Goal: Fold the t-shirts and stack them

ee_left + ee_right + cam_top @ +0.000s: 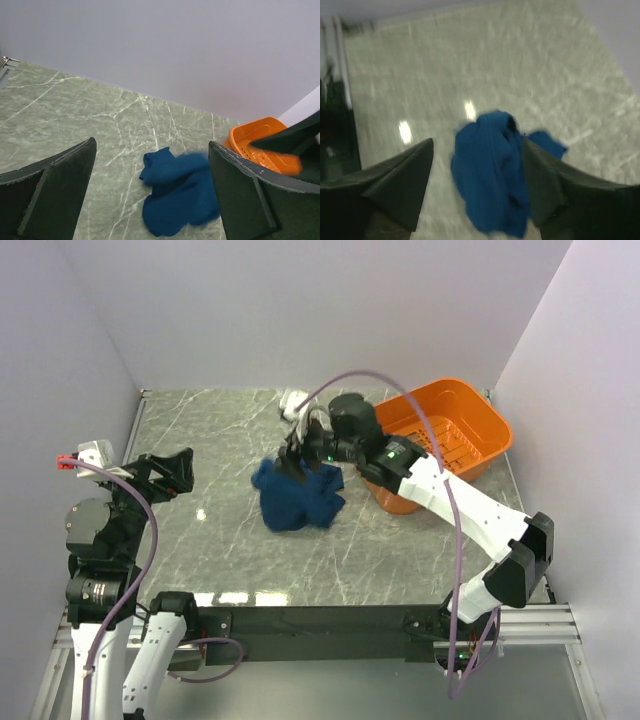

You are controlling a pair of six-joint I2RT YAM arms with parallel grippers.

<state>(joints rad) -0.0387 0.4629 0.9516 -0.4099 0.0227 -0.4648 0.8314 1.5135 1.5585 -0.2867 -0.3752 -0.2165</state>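
Observation:
A dark teal-blue t-shirt (297, 498) lies crumpled in a heap on the marble table, left of the orange basket; its print is hidden. My right gripper (297, 462) moves high above the heap's far edge, jaws still opening. In the right wrist view the shirt (487, 185) shows blurred between and below the spread fingers of that gripper (477, 141), partly behind the right finger. My left gripper (170, 473) is open and empty at the table's left side, well apart from the shirt. In the left wrist view the left gripper (152, 144) frames the shirt (175, 195).
An orange plastic basket (478, 418) stands at the back right, with my right arm reaching past its near left corner; it also shows in the left wrist view (250, 137). Walls close in the table on three sides.

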